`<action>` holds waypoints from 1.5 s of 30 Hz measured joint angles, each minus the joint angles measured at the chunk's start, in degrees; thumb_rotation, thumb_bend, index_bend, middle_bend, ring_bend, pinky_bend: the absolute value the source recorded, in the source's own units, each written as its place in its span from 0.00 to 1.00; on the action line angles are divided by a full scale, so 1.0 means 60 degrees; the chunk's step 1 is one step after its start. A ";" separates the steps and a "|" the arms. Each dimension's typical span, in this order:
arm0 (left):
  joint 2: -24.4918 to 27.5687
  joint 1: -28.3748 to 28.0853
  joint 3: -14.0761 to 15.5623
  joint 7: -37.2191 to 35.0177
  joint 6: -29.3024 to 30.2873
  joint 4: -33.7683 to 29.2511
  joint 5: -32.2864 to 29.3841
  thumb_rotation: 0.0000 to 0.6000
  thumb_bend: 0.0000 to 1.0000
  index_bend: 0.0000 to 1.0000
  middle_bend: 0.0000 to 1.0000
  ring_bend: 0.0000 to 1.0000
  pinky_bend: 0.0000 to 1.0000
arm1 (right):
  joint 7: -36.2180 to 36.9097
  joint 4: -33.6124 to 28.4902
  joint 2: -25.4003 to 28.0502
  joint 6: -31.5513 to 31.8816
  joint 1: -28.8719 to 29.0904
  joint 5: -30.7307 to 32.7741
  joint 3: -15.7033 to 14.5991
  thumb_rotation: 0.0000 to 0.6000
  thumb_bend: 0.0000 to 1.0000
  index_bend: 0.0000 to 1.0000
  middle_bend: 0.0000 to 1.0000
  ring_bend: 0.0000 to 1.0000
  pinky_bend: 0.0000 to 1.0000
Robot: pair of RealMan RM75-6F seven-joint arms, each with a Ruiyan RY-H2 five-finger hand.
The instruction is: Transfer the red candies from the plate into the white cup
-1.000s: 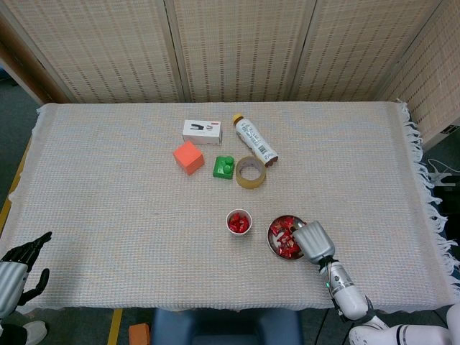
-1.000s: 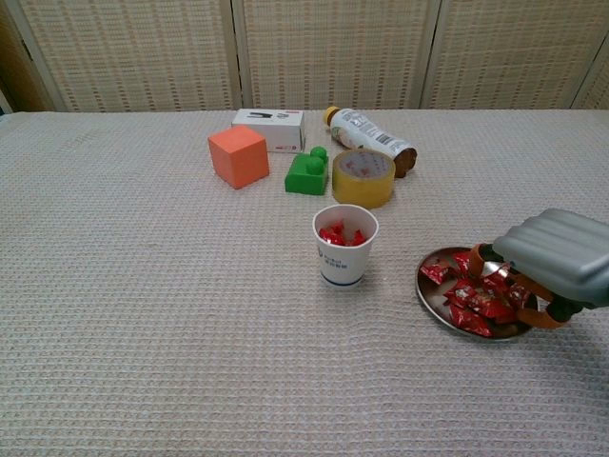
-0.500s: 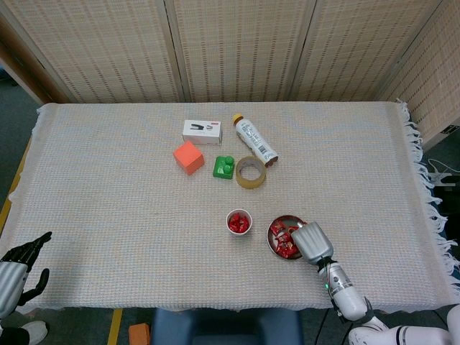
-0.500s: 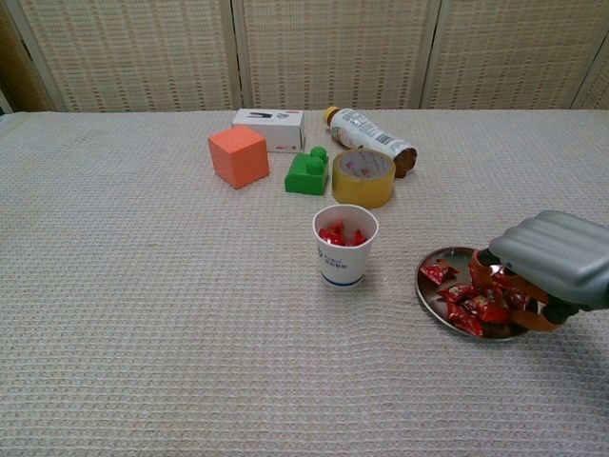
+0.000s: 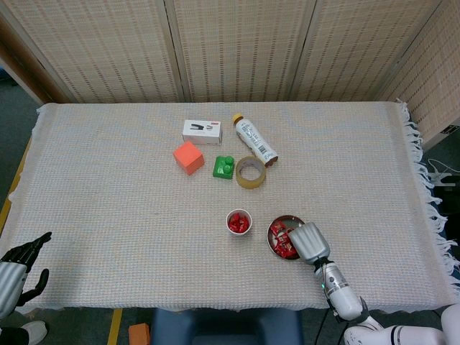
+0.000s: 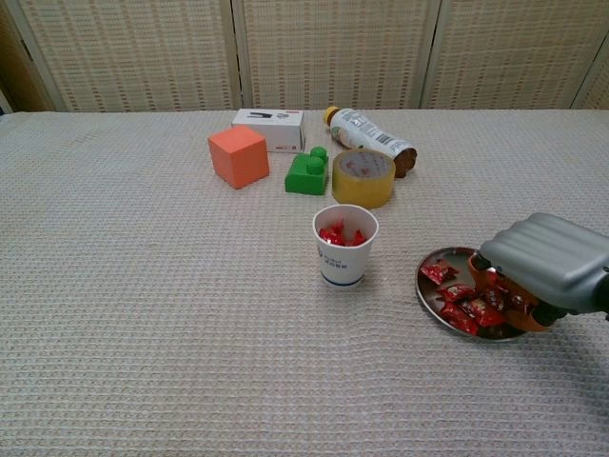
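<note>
Candies [image 6: 468,307] in red wrappers lie piled in a small metal plate [image 6: 428,291] near the table's front right. Just to its left stands the white cup [image 6: 345,246], which already has a few red candies inside.

Our right hand [image 6: 549,262] hangs low over the plate, its back toward both cameras, with orange fingertips [image 6: 481,268] dipping among the candies. We cannot tell whether they have closed on one. Our left hand [image 5: 18,268] rests idle at the table's near left corner, fingers spread, holding nothing.

We judge this to be the picking step. Next we need a firm pinch on one candy, then a lift and a short carry left over the cup.

Compared with a second ago, the right hand has shifted slightly left and lower into the plate, and the pile has been nudged.
</note>
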 measured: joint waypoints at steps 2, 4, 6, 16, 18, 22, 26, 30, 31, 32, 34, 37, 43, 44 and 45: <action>0.0003 -0.0006 -0.0001 -0.0031 0.0001 0.0008 0.0009 1.00 0.54 0.01 0.15 0.21 0.28 | -0.0041 0.0018 -0.0012 -0.0001 -0.0007 0.0019 0.0021 1.00 0.34 0.58 0.79 0.74 0.99; 0.0005 -0.0010 0.0003 -0.0062 0.0010 0.0030 0.0029 1.00 0.54 0.01 0.15 0.21 0.27 | -0.0047 0.0017 -0.0016 -0.0006 -0.0016 0.0038 0.0044 1.00 0.37 0.59 0.79 0.74 0.99; 0.0000 -0.0011 0.0007 -0.0063 0.0015 0.0037 0.0039 1.00 0.54 0.01 0.15 0.21 0.27 | -0.0054 0.0015 -0.0016 -0.0006 -0.0022 0.0042 0.0062 1.00 0.38 0.60 0.79 0.75 0.99; -0.0013 -0.0009 0.0010 -0.0046 0.0030 0.0040 0.0048 1.00 0.54 0.00 0.15 0.21 0.28 | 0.0169 -0.0365 0.0211 0.0165 -0.0045 -0.0210 0.0219 1.00 0.39 0.60 0.79 0.75 0.99; -0.0014 -0.0005 0.0014 -0.0039 0.0042 0.0037 0.0061 1.00 0.54 0.00 0.15 0.21 0.27 | 0.0217 -0.0536 0.0307 0.0229 -0.0047 -0.0277 0.0271 1.00 0.39 0.60 0.79 0.75 0.99; -0.0023 0.0002 0.0018 -0.0014 0.0049 0.0034 0.0064 1.00 0.54 0.00 0.15 0.21 0.28 | 0.0281 -0.0957 0.0528 0.0368 -0.0031 -0.0401 0.0420 1.00 0.39 0.60 0.79 0.75 0.99; -0.0041 -0.0023 0.0014 0.0040 -0.0020 0.0022 0.0037 1.00 0.54 0.00 0.15 0.21 0.28 | 0.0238 -0.1542 0.0739 0.0506 0.0059 -0.0496 0.0673 1.00 0.39 0.60 0.79 0.75 0.99; -0.0055 -0.0031 0.0006 0.0087 -0.0049 0.0007 0.0001 1.00 0.54 0.00 0.15 0.21 0.28 | 0.0092 -0.2175 0.0816 0.0652 0.0259 -0.0501 0.1145 1.00 0.39 0.60 0.79 0.75 0.99; -0.0054 -0.0030 0.0005 0.0085 -0.0048 0.0007 -0.0003 1.00 0.54 0.00 0.15 0.21 0.28 | 0.0027 -0.2298 0.0804 0.0682 0.0327 -0.0463 0.1289 1.00 0.39 0.60 0.79 0.76 0.99; -0.0052 -0.0028 0.0003 0.0080 -0.0045 0.0009 -0.0008 1.00 0.54 0.00 0.15 0.21 0.28 | -0.0086 -0.2447 0.0761 0.0715 0.0435 -0.0381 0.1490 1.00 0.39 0.60 0.79 0.76 0.99; -0.0043 -0.0022 -0.0004 0.0057 -0.0022 0.0011 -0.0016 1.00 0.54 0.00 0.15 0.21 0.28 | -0.0325 -0.2621 0.0637 0.0750 0.0629 -0.0213 0.1788 1.00 0.39 0.60 0.79 0.76 0.99; -0.0024 -0.0012 -0.0017 -0.0013 0.0017 0.0022 -0.0026 1.00 0.54 0.00 0.15 0.21 0.28 | -0.0868 -0.2782 0.0323 0.0806 0.0950 0.0144 0.2123 1.00 0.39 0.59 0.79 0.76 0.99; 0.0029 0.0023 0.0007 -0.0122 0.0099 0.0022 0.0026 1.00 0.54 0.00 0.15 0.21 0.28 | -0.2244 -0.2693 -0.0626 0.0999 0.1638 0.1200 0.2524 1.00 0.39 0.57 0.79 0.77 0.99; 0.0035 0.0028 0.0009 -0.0146 0.0118 0.0024 0.0037 1.00 0.54 0.00 0.15 0.21 0.28 | -0.2382 -0.2608 -0.0838 0.1032 0.1773 0.1464 0.2598 1.00 0.39 0.57 0.79 0.77 0.99; 0.0044 0.0034 0.0009 -0.0181 0.0145 0.0028 0.0047 1.00 0.54 0.00 0.15 0.21 0.28 | -0.2473 -0.2524 -0.0999 0.1055 0.1880 0.1649 0.2647 1.00 0.39 0.57 0.79 0.77 0.99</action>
